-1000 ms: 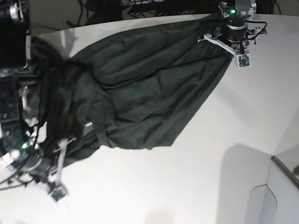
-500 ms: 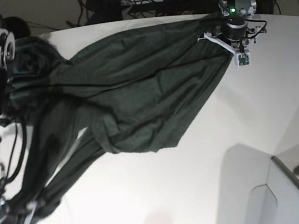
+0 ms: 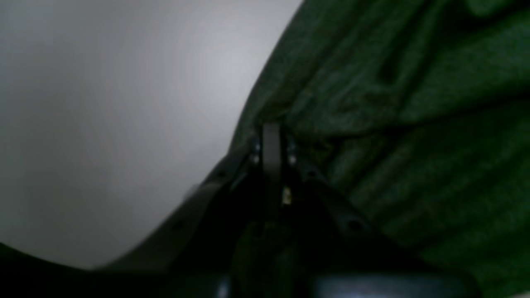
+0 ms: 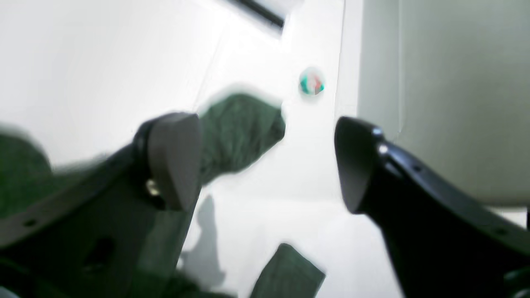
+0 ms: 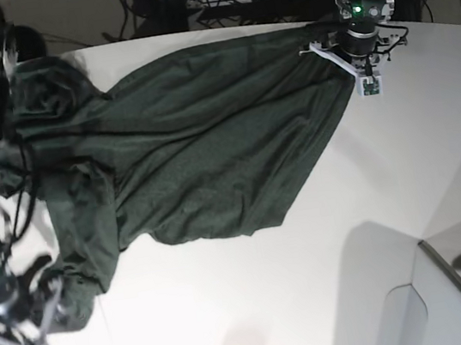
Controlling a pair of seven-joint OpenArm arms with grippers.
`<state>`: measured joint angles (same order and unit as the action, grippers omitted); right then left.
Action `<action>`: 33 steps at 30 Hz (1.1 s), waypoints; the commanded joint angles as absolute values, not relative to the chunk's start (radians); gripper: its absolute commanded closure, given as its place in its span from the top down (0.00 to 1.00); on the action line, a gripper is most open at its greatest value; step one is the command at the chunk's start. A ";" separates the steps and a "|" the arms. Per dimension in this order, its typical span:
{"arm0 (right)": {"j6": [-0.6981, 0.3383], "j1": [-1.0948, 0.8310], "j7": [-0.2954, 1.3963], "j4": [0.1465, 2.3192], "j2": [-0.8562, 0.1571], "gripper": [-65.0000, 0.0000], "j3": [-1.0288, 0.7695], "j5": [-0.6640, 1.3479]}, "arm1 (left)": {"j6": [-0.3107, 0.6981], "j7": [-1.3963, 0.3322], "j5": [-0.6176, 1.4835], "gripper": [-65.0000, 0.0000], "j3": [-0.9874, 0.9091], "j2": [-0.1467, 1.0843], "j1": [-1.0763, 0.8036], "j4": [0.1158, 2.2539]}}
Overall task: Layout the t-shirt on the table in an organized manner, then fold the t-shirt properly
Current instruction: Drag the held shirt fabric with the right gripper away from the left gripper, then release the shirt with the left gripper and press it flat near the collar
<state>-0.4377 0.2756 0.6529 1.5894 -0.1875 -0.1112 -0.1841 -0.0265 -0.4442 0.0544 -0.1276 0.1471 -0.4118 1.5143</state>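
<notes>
Now the t-shirt (image 5: 201,151) lies stretched across the table (image 5: 319,298), its long axis running from the near-left corner up to the far right. The left gripper (image 5: 348,44) is clenched on the far-right corner of the cloth. The right gripper (image 4: 265,161) (jaws spread wide) has let go; half a second ago it gripped a taut rope of fabric, which now lies slack.
</notes>
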 commanded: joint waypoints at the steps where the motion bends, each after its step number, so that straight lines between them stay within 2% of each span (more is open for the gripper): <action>1: -0.433 0.275 0.628 1.613 -0.196 0.63 -0.111 -0.176 | -0.030 -0.423 0.056 0.00 -0.130 0.154 -0.421 1.566; 3: -0.433 0.206 0.628 1.613 -0.194 0.58 -0.111 -0.174 | -0.030 -0.423 0.056 0.00 -0.130 0.154 -0.438 1.633; 7: -0.437 0.110 0.628 1.612 -0.194 0.55 -0.111 -0.170 | -0.030 -0.429 0.056 0.00 -0.130 0.154 -0.444 1.745; 8: -0.437 0.094 0.628 1.610 -0.193 0.51 -0.111 -0.170 | -0.030 -0.446 0.056 0.00 -0.131 0.153 -0.438 1.758; 9: -0.437 0.081 0.628 1.607 -0.193 0.41 -0.111 -0.170 | -0.030 -0.463 0.058 0.00 -0.131 0.151 -0.415 1.762; 11: -0.437 0.074 0.628 1.564 -0.185 0.12 -0.111 -0.170 | -0.030 -0.493 0.058 0.00 -0.128 0.134 -0.338 1.744; 12: -0.437 0.081 0.628 1.524 -0.179 0.00 -0.114 -0.170 | -0.030 -0.504 0.058 0.00 -0.128 0.116 -0.302 1.719; 15: -0.438 0.117 0.622 1.371 -0.174 0.05 -0.116 -0.170 | -0.030 -0.510 0.047 0.00 -0.117 0.071 -0.173 1.630; 17: -0.438 0.140 0.619 1.291 -0.174 0.00 -0.114 -0.170 | -0.030 -0.510 0.047 0.00 -0.117 0.050 -0.104 1.561; 22: -0.438 0.148 0.587 1.237 -0.171 0.00 -0.111 -0.170 | -0.030 -0.510 0.047 0.00 -0.116 0.012 0.042 1.328; 27: -0.438 0.197 0.567 1.089 -0.174 0.00 -0.111 -0.170 | -0.030 -0.503 0.045 0.00 -0.048 0.004 0.082 1.191; 33: -0.433 0.341 0.424 0.783 -0.209 0.00 -0.117 -0.174 | -0.042 -0.503 0.045 0.00 0.018 0.051 0.097 1.139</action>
<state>-0.4397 0.3328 0.4049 0.7750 -0.2001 -0.1143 -0.1619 -0.0338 -0.5110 0.0509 0.0223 0.0429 0.0959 1.1271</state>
